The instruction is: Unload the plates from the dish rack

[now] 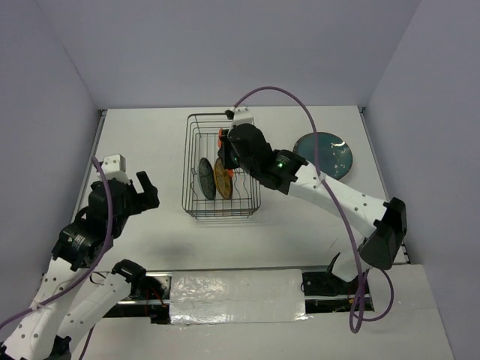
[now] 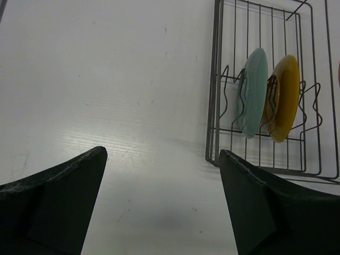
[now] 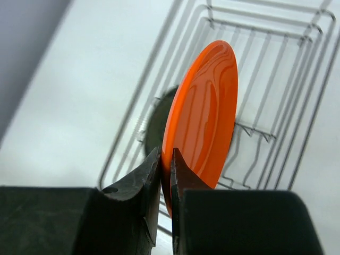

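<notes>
The wire dish rack [image 1: 192,150] stands mid-table. Inside it a teal plate [image 1: 206,178] and a yellow-brown plate [image 1: 223,178] stand on edge between the prongs; the left wrist view shows the same teal plate [image 2: 252,93] and yellow-brown plate [image 2: 282,98]. My right gripper [image 3: 166,156] is over the rack, shut on the rim of a small orange plate [image 3: 204,114], which stands upright; only a sliver of that orange plate [image 1: 221,139] shows from above. A large teal-blue plate [image 1: 323,155] lies flat on the table right of the rack. My left gripper [image 2: 162,154] hangs open over bare table left of the rack [image 2: 215,106].
Purple-grey walls close the table at the back and both sides. A shiny foil-covered strip [image 1: 232,292] runs along the near edge between the arm bases. The right arm's purple cable [image 1: 330,187] loops over the table's right half.
</notes>
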{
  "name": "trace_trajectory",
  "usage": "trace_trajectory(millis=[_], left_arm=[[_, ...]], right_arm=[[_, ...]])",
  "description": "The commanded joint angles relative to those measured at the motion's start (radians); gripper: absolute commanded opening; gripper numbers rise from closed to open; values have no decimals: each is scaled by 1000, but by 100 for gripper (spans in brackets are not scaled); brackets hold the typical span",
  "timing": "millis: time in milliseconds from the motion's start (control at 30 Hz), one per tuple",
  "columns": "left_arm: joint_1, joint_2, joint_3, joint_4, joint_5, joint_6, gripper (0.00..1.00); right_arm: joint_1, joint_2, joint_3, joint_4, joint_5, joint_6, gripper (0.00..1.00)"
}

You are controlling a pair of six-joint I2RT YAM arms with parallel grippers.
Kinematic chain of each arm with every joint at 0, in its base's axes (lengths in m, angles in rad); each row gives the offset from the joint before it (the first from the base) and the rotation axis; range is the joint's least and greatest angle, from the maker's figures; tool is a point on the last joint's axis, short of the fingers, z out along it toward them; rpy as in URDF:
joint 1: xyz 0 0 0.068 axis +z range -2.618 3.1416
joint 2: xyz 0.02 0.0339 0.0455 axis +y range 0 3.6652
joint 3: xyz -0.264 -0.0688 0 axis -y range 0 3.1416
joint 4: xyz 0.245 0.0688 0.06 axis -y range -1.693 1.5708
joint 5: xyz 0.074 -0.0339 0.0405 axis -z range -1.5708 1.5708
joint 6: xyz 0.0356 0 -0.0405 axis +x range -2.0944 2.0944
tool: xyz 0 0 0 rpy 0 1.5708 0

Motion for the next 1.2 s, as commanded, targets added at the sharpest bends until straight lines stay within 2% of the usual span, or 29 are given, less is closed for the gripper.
trace_trajectory(millis=[0, 100, 133, 200, 300, 433, 567, 700, 767, 833, 933, 967, 1033, 1067, 1100, 1133, 1167], left_arm=[[-3, 3, 110, -5, -2, -78, 99], [-3, -20, 182, -16, 41, -176, 100], [-3, -38, 199, -21, 47, -208, 100], [-4, -67, 220, -18, 78, -317, 99], [-3, -144, 185, 22, 142, -479, 99], [-3, -234, 67, 136, 276, -666, 98], [-3, -201, -39, 212, 432, -725, 97], [-4, -94, -85, 295, 631, -716, 93], [-4, -67, -118, 340, 687, -714, 92], [-3, -50, -161, 390, 746, -723, 85], [-3, -60, -206, 426, 764, -733, 69], [-4, -69, -214, 429, 762, -734, 58], [-4, -73, -214, 415, 753, -728, 44], [-4, -76, -209, 401, 745, -722, 32], [-4, -80, -205, 389, 735, -710, 26], [-4, -78, -191, 362, 715, -699, 12], [-4, -75, -179, 342, 699, -690, 6]], right_arm=[[39, -60, 111, -7, -128, -159, 1], [114, -37, 172, -118, -122, -364, 0], [141, -37, 170, -138, -40, -477, 0], [219, -58, 109, -152, 34, -581, 0], [323, -95, -21, -108, 189, -737, 0], [437, -137, -165, 9, 350, -830, 0], [538, -183, -250, 147, 344, -935, 0], [609, -181, -265, 187, 321, -1012, 0], [618, -158, -242, 178, 320, -1018, 0], [625, -144, -235, 192, 332, -1032, 0], [635, -129, -227, 204, 318, -1046, 0], [636, -115, -222, 213, 320, -1052, 0], [636, -95, -210, 227, 364, -1064, 0], [636, -66, -198, 232, 387, -1075, 0], [636, -51, -189, 230, 413, -1081, 0], [638, -34, -179, 221, 453, -1086, 0], [638, -7, -164, 215, 462, -1086, 0]])
